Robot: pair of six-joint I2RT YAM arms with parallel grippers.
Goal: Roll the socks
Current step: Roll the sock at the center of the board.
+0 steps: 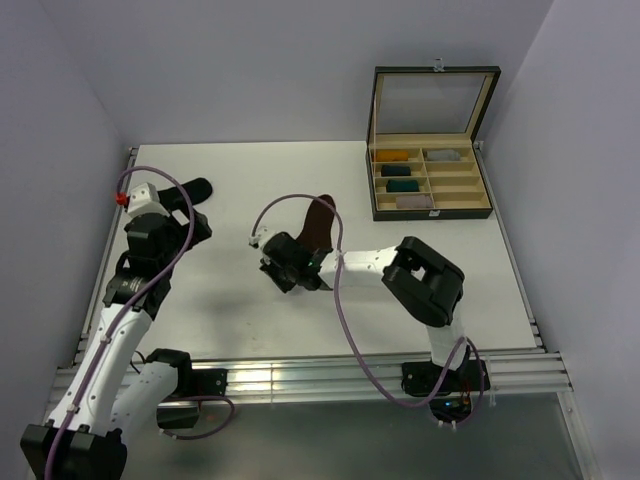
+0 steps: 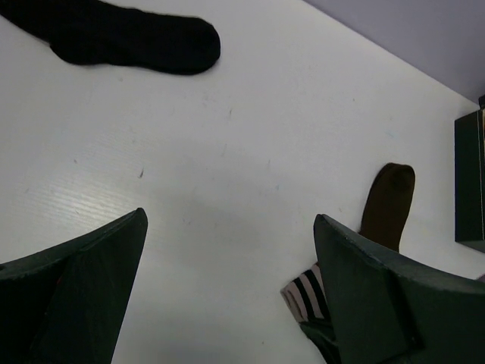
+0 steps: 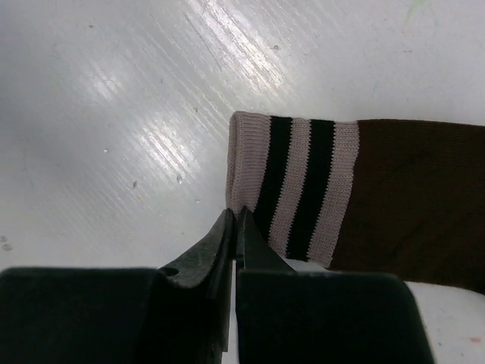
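Observation:
The dark brown sock (image 1: 320, 220) lies flat mid-table, its pale striped cuff (image 3: 292, 182) pointing toward the arms. My right gripper (image 3: 236, 211) is shut, its tips meeting at the near corner of that cuff. No fabric shows between them. In the top view the right gripper (image 1: 298, 256) covers the cuff. The black sock (image 1: 192, 189) lies at the back left. My left gripper (image 1: 172, 203) hovers just in front of it, open and empty. The left wrist view shows the black sock (image 2: 129, 38) far ahead, and the brown sock (image 2: 388, 201) behind the right finger (image 2: 379, 288).
An open wooden box (image 1: 432, 213) with a raised lid stands at the back right, its compartments holding several rolled bundles. Its dark side (image 2: 470, 182) shows at the right edge of the left wrist view. White walls close in the table on three sides.

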